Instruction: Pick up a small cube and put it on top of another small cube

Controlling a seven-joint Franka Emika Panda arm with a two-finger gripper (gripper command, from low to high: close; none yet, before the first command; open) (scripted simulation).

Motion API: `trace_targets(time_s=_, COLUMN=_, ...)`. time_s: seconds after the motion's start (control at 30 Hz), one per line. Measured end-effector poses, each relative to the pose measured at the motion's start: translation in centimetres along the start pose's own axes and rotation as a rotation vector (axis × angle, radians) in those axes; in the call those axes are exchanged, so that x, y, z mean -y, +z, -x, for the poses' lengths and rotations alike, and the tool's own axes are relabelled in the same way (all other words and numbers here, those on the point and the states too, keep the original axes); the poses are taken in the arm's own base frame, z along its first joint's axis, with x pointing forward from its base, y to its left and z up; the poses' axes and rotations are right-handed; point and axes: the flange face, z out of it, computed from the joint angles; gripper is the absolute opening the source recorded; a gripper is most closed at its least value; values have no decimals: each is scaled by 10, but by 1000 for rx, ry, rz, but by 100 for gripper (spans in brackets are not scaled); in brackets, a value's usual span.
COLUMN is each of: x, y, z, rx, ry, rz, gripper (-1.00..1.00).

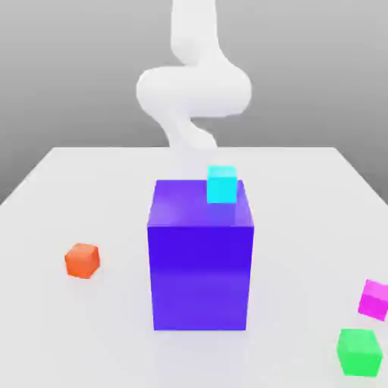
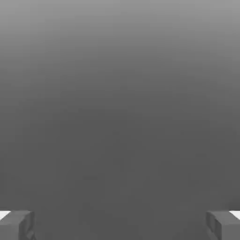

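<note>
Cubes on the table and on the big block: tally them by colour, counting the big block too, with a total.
Orange: 1 small cube
Cyan: 1 small cube
Magenta: 1 small cube
Green: 1 small cube
Blue: 1 big block
Total: 5

large blue block (image 1: 201, 276), pale tabletop (image 1: 295, 227)
</note>
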Motion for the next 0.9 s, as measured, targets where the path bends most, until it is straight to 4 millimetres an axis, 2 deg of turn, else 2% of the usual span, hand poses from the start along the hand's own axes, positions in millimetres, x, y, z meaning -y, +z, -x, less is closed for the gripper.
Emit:
trace_targets(time_s=0.1, x=21, y=62, z=30, rx=107, ry=-94, rz=16, gripper=0)
trace_targets(time_s=0.23, x=43, y=135, z=85, rx=238, ry=-220, rz=40, gripper=0)
trace_targets(time_s=0.37, x=55, y=198, z=155, rx=358, ry=-353, rz=69, gripper=0)
trace_targets(time_s=0.47, x=57, y=239, z=214, rx=443, ry=-458, rz=95, gripper=0)
trace_targets(time_s=0.53, x=54, y=263, z=256, rx=495, ry=-529, rz=114, gripper=0)
trace_targets(time_s=0.67, x=41, y=296, z=354, rx=601, ry=-704, rz=145, gripper=0)
trace_targets(time_s=0.83, x=-5, y=334, z=445, rx=701, ry=-873, rz=215, gripper=0)
trace_targets(time_s=0.9, x=-20, y=350, z=468, rx=717, ry=-906, rz=225, gripper=0)
